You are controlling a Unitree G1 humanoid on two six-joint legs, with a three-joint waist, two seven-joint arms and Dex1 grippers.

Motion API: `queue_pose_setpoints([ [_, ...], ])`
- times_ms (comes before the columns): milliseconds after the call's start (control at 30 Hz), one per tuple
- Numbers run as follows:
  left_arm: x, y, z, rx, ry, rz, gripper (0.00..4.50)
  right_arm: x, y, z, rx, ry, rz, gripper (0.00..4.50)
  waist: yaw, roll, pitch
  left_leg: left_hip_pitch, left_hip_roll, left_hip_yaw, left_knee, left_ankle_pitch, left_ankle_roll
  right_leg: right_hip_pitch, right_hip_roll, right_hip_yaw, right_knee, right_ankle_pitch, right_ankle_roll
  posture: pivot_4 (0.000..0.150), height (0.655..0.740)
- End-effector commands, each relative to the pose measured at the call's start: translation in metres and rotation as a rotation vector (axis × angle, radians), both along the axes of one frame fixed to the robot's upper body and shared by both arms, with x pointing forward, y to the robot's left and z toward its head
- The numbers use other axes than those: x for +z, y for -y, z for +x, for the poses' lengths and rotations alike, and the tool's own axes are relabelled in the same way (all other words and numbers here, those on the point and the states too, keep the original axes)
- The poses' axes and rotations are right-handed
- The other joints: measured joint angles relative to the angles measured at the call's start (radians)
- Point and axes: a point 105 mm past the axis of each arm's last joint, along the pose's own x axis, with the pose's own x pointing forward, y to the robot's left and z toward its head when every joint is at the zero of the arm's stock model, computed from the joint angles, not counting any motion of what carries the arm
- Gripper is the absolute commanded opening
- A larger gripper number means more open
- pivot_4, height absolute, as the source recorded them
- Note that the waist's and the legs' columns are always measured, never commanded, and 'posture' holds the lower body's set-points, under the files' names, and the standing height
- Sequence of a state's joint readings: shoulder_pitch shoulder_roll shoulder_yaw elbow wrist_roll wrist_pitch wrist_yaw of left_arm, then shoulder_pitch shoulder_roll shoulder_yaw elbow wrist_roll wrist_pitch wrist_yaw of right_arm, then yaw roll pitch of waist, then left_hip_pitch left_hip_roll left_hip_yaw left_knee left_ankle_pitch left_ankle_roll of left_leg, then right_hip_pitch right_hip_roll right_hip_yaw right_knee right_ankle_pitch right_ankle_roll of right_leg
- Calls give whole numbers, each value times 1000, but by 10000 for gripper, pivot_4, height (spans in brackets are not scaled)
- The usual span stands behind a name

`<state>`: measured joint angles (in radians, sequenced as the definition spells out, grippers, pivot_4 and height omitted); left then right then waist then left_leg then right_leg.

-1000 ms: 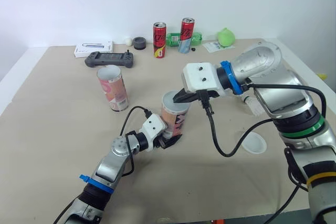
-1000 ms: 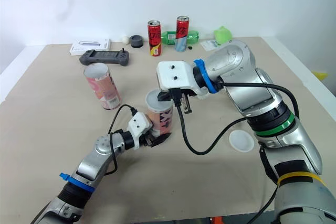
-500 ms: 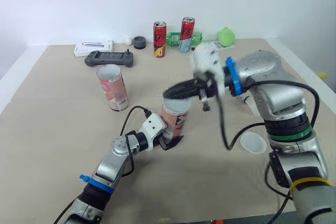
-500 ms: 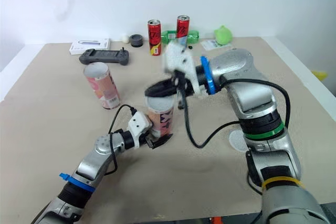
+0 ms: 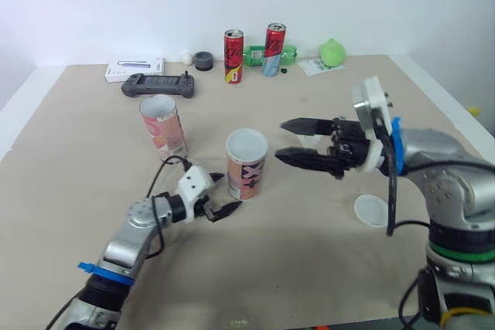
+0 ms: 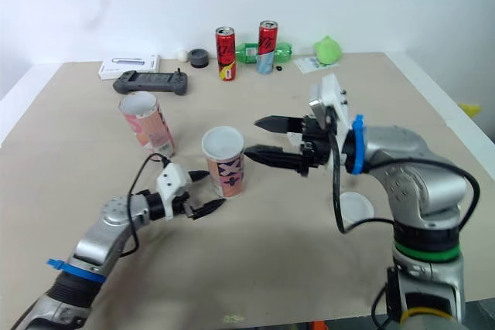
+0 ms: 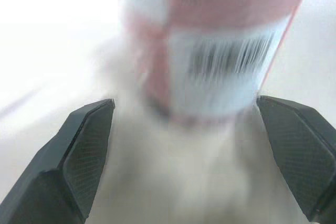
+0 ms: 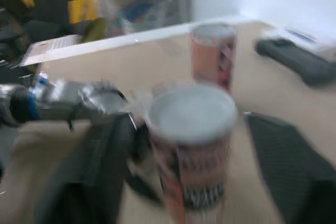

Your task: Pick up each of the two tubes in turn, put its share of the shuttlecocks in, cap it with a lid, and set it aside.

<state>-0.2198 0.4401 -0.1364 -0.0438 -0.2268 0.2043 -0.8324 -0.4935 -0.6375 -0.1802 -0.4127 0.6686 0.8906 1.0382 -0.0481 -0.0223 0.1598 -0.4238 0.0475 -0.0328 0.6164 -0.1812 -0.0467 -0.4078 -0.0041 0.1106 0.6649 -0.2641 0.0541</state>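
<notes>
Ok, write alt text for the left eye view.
A pink-and-white tube stands upright between two open end effectors: the left end effector low beside its base, the right end effector near its rim. A second tube stands farther back; a white lid lies to the right.

Bright, even light from above leaves only soft shadows on the table (image 5: 69,152) (both wrist views are blurred).

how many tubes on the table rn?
2. Near tube mid-table, between left pincer and right pincer; far tube behind it, to the robot's left. None looks hidden.
</notes>
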Motion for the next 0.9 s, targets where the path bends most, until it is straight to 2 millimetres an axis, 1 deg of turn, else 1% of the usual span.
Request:
queue_pose_setpoints([
  [33,16,-8,-6,-38,3,-50,45000,-12,1,-9,-38,34,-28,44622,0,0,1,0,0,0,0,0,0,0,0,0,0,0,0,1500,7400],
  [133,23,-11,-11,-81,-31,-77,45000,-57,-1,-7,-98,-8,-104,44622,0,-3,3,0,0,0,1,0,0,0,0,0,0,0,0,1500,7400],
  [167,26,-9,-12,-97,-43,-91,45000,-66,-3,-5,-115,-8,-107,44622,0,-3,3,0,0,0,1,0,0,0,0,0,0,0,0,1500,7400],
  [233,33,-2,-15,-155,-70,-116,45000,-97,-10,5,-166,-1,-127,44622,-1,-3,4,0,0,1,1,0,0,0,0,0,0,0,0,1500,7400],
  [300,35,3,-18,-199,-87,-115,45000,-115,-14,15,-205,16,-127,44622,-2,-5,5,0,0,1,1,0,0,0,0,0,0,1,-1,1500,7400],
  [367,38,5,-19,-225,-103,-119,45000,-122,-18,23,-219,29,-101,44622,-2,-5,7,1,0,1,2,1,-2,0,0,0,0,1,-3,1500,7400],
  [500,48,11,-21,-269,-113,-130,45000,-123,-28,34,-207,57,-81,44622,-1,-6,10,1,0,2,2,1,-2,0,0,1,0,3,1,1500,7400],
  [567,50,12,-18,-268,-107,-127,45000,-123,-35,38,-192,59,-71,44622,-1,-6,11,1,1,1,2,1,-2,0,1,1,0,3,0,1500,7400],
  [767,45,17,-13,-262,-95,-98,45000,-122,-55,36,-120,44,-51,44622,-1,-6,11,0,1,1,1,1,-2,0,1,1,0,2,0,1500,7400],
  [900,43,21,-15,-268,-100,-100,45000,-121,-61,37,-108,47,-48,44622,-1,-6,11,0,1,1,1,1,-2,0,1,1,0,2,1,1500,7400],
])
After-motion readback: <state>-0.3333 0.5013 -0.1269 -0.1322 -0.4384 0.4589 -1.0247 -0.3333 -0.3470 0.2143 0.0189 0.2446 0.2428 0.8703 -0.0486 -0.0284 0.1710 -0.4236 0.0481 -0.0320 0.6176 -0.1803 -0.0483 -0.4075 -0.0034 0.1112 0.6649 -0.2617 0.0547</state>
